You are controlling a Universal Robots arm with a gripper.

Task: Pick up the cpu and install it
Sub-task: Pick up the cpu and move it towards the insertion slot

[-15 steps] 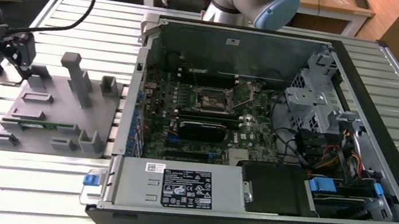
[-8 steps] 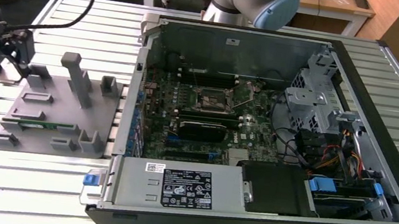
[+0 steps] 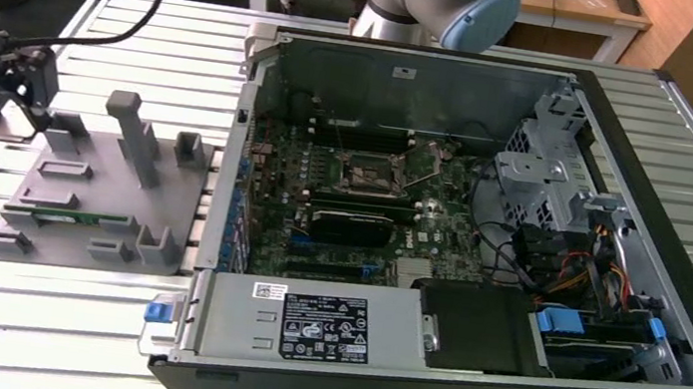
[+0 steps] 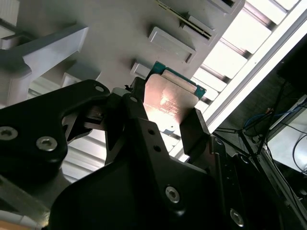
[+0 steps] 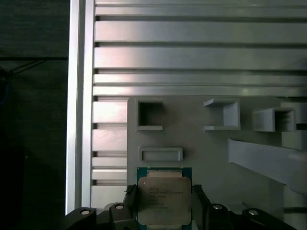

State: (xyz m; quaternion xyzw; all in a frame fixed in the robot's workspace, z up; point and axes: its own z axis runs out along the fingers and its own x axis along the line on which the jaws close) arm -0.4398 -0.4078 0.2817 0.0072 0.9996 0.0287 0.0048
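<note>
The cpu (image 5: 164,194) is a small square chip with a silvery top and a green rim. It sits between the two black fingers (image 5: 130,203) of my gripper (image 5: 164,191), which press against its opposite sides. In the second wrist view the cpu (image 4: 170,98) shows in the same hold, over the grey fixture plate (image 4: 120,33). In the exterior view my gripper (image 3: 37,103) hangs at the far left over the back corner of that plate (image 3: 90,211). The black motherboard socket (image 3: 361,171) lies inside the open computer case (image 3: 451,218).
Upright grey blocks (image 3: 133,131) and small pockets (image 5: 149,115) rise from the fixture plate, and a green memory stick (image 3: 75,216) lies on it. Everything rests on a ribbed aluminium table (image 5: 192,52). The case holds cables, a drive cage (image 3: 551,171) and a power supply (image 3: 316,323).
</note>
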